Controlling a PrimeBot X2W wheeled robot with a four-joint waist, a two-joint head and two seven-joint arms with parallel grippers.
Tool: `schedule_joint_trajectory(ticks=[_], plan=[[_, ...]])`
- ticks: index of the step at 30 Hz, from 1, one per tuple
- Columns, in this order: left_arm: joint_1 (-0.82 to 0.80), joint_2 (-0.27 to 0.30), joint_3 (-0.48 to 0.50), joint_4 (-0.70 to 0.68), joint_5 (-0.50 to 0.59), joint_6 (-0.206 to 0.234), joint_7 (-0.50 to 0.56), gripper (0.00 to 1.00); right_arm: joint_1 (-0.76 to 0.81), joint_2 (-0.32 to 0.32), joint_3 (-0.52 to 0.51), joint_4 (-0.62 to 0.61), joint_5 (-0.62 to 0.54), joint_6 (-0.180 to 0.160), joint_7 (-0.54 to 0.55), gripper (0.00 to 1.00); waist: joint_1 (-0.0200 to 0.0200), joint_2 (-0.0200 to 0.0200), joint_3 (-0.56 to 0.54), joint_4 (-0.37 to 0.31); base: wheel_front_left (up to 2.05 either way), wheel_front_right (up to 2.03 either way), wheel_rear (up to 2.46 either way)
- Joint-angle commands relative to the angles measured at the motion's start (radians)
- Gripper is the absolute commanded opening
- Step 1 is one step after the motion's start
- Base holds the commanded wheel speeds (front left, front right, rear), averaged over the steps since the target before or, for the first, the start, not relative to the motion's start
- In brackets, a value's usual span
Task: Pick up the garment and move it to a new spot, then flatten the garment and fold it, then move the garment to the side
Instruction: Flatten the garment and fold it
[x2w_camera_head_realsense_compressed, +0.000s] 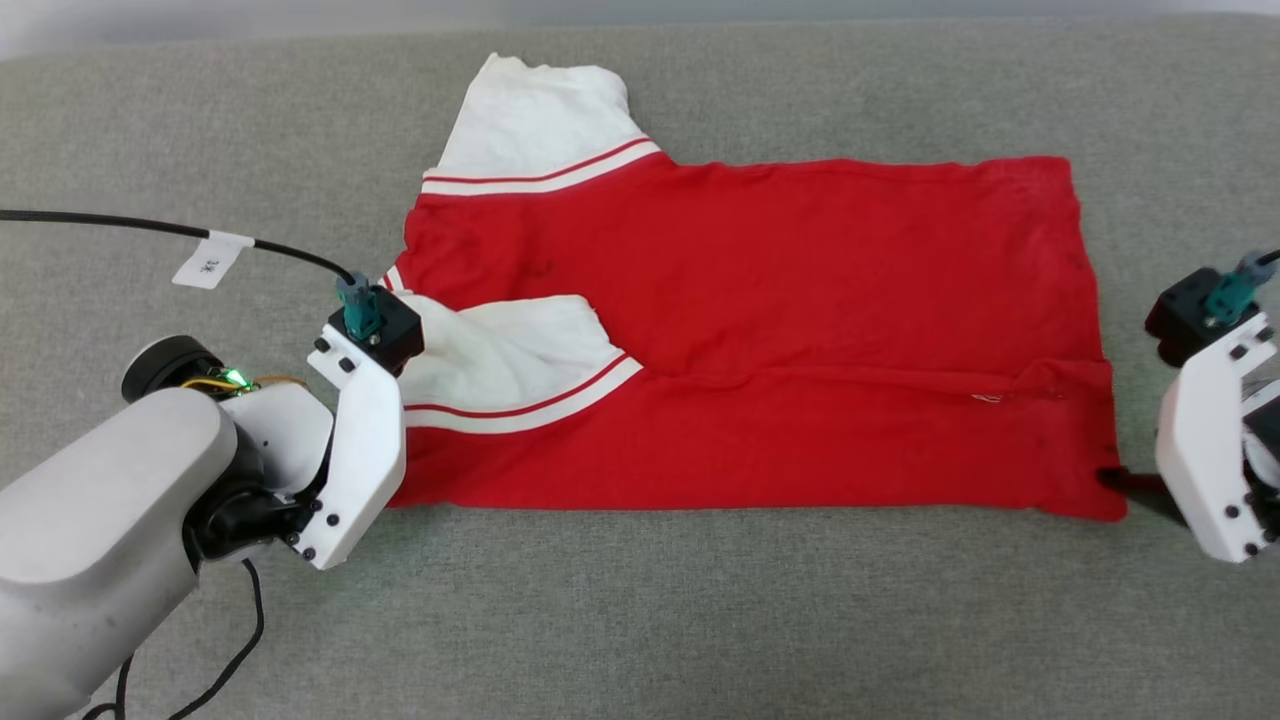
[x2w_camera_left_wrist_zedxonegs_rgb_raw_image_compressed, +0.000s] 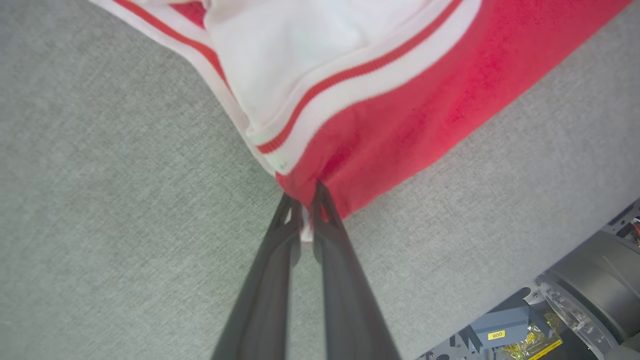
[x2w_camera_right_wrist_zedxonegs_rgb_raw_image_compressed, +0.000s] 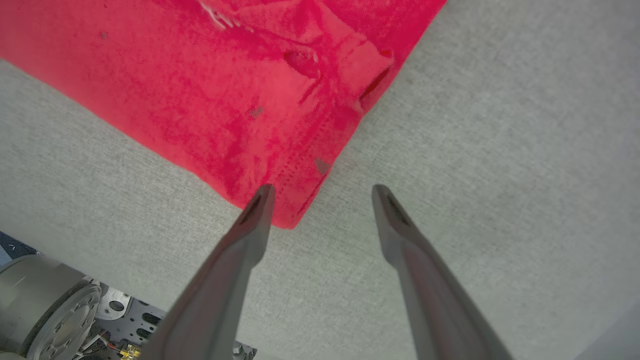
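Grey surface (x2w_camera_head_realsense_compressed: 640, 620), garment (x2w_camera_head_realsense_compressed: 780, 300) crosswise — hem (x2w_camera_head_realsense_compressed: 1092, 330) rightward

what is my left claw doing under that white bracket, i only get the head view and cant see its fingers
observer: the left wrist view shows the left claw shut, pinching the near corner of the red soft-fabric t-shirt with white short sleeves.
operator: and the right claw
observer: the right claw is open, one fingertip over the t-shirt's hem corner.
operator: where's the other fingertip
observer: over the bare grey fabric surface, beside that corner.
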Motion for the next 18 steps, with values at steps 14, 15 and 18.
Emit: schedule_joint_trajectory(ticks=[14,15,18], plan=[[-0.009,-0.005,-0.023,0.030,-0.001,-0.004,-0.044,0.00,0.036,0.141,0.112,0.168,0.028,-0.001,-0.131,0.00,0.0000,0.0000,0.046,0.016,0.00,0.00,0.00],[-0.001,-0.005,-0.023,0.035,-0.005,-0.004,-0.051,0.00,0.026,0.132,0.114,0.166,0.031,-0.001,-0.145,0.00,0.0000,0.0000,0.040,0.014,0.00,0.00,0.00],[0.022,-0.003,-0.028,0.048,-0.013,-0.005,-0.066,0.00,0.000,0.093,0.118,0.157,0.042,-0.001,-0.186,0.00,0.0000,0.0000,0.014,0.006,0.00,0.00,0.00]])
